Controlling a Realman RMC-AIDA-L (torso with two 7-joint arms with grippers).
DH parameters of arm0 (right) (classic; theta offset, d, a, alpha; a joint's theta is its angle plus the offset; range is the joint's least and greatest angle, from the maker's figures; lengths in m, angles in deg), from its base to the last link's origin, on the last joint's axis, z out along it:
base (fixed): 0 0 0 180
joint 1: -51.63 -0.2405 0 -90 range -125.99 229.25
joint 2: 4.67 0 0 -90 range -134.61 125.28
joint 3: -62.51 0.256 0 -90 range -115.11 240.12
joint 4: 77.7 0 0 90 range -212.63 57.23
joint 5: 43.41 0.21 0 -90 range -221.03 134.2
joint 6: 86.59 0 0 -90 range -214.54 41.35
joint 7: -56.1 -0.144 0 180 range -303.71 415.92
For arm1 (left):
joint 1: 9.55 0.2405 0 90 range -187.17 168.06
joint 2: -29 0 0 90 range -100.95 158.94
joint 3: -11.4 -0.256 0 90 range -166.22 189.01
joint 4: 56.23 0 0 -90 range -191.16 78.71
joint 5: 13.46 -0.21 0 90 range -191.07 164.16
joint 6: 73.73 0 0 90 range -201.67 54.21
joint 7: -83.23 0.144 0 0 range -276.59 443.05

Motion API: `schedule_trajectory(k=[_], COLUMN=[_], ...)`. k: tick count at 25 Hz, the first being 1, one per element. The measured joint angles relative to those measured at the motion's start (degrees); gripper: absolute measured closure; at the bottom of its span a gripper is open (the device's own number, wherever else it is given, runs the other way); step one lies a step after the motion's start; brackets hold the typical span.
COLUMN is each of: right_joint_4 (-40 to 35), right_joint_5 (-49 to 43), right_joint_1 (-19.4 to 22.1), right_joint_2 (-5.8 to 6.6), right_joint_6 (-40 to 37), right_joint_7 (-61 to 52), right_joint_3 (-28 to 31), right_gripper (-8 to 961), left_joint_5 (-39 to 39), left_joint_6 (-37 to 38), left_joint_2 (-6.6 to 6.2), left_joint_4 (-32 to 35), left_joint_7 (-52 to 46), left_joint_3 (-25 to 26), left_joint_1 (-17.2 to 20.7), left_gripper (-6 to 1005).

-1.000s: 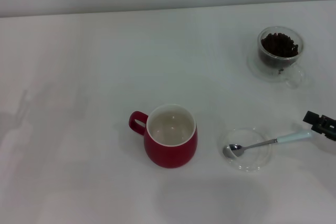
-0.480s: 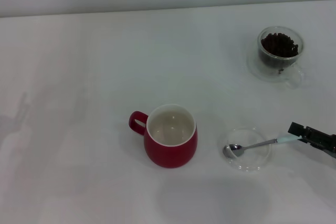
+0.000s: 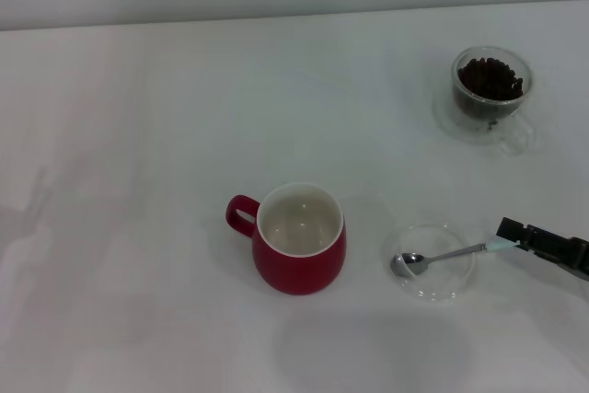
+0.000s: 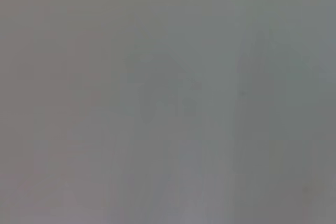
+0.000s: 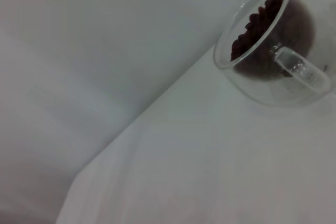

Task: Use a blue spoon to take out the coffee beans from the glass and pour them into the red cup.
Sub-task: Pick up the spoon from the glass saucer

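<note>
The blue spoon lies with its metal bowl in a flat clear glass dish and its pale blue handle pointing right. My right gripper is at the right edge, right at the end of the spoon's handle and covering its tip. The red cup stands left of the dish, its white inside bare. The glass stands at the far right and holds the coffee beans. The glass and the beans also show in the right wrist view. My left gripper is out of view.
A white table carries everything. The left wrist view shows only a plain grey surface.
My right gripper has moved left along the spoon's handle and now covers more of it. The spoon, dish, cup and glass have not moved.
</note>
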Motion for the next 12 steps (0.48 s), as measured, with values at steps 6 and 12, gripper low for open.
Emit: schedule_trajectory(k=[6, 12], right_joint_4=[0.7, 0.8], right_joint_5=[0.0, 0.0], right_joint_1=[-0.6, -1.1], right_joint_2=[-0.09, -0.08], right_joint_6=[0.0, -0.3], right_joint_7=[0.0, 0.1], right_joint_3=[-0.6, -1.4], right_gripper=[251, 255], left_joint_5=[0.0, 0.0], left_joint_6=[0.0, 0.3], left_joint_2=[-0.06, -0.09], left_joint_4=[0.1, 0.1], left_joint_7=[0.0, 0.0], left_joint_3=[0.0, 0.0], left_joint_1=[-0.1, -0.2], left_gripper=[224, 224])
